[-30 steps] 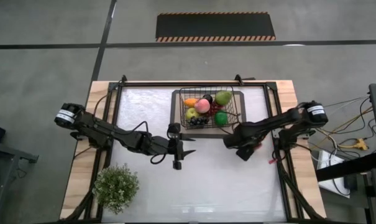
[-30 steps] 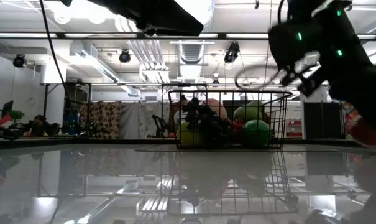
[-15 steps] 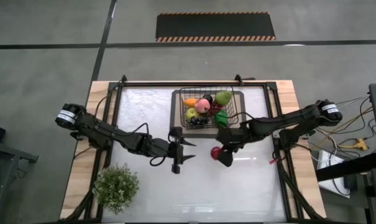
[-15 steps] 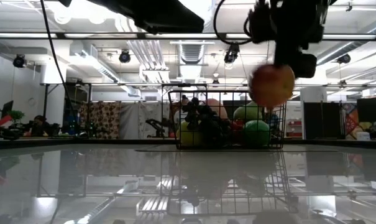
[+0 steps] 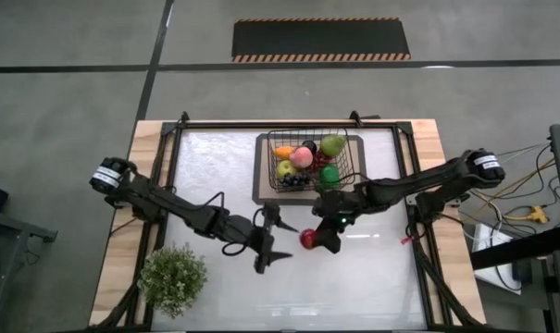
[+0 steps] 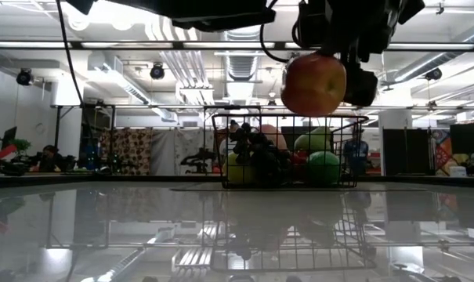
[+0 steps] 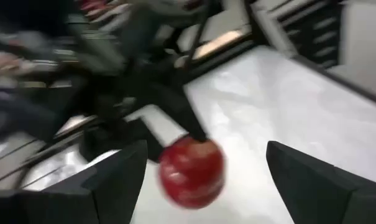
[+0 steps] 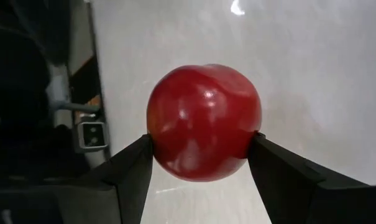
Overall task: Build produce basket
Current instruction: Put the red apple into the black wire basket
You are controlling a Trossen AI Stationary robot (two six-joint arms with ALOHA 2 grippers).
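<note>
Since half a second ago your right gripper [image 5: 309,240] has carried its red apple [image 5: 307,239] further toward the table's middle and away from the basket [image 5: 354,163]; a second ago that gripper sat nearer the table's right side. Your left gripper [image 5: 272,242] has swung round too, and now points at the apple with its fingers [image 7: 312,180] spread wide and nothing between them.

Right wrist view: both fingers [image 8: 128,168] are pressed against opposite sides of the red apple [image 8: 203,122], firm hold, fruit held clear of the white tabletop [image 8: 287,74]. Low view: apple [image 6: 313,84] hangs above the level of the basket rim [image 6: 284,117]. Left wrist view: same apple [image 7: 191,172], framed between the open fingers, not touching either.

Basket contents, high view: green apple [image 5: 332,145] at the far right, pink peach [image 5: 303,155] in the middle, orange mango [image 5: 283,150] at the far left, yellow-green fruit [image 5: 284,169] near left, darker green fruit [image 5: 328,175] near right, dark grape bunch [image 5: 294,181] at the near wall. Something red shows beside the green fruit; you cannot identify it.

Progress, as a judgement: mostly done. No loose fruit lies on the table; only the apple in the right gripper remains outside the basket. It looks like a hand-over to the left gripper, though the apple is moving away from the basket. The potted plant [image 5: 172,279] at the near left corner is untouched.
</note>
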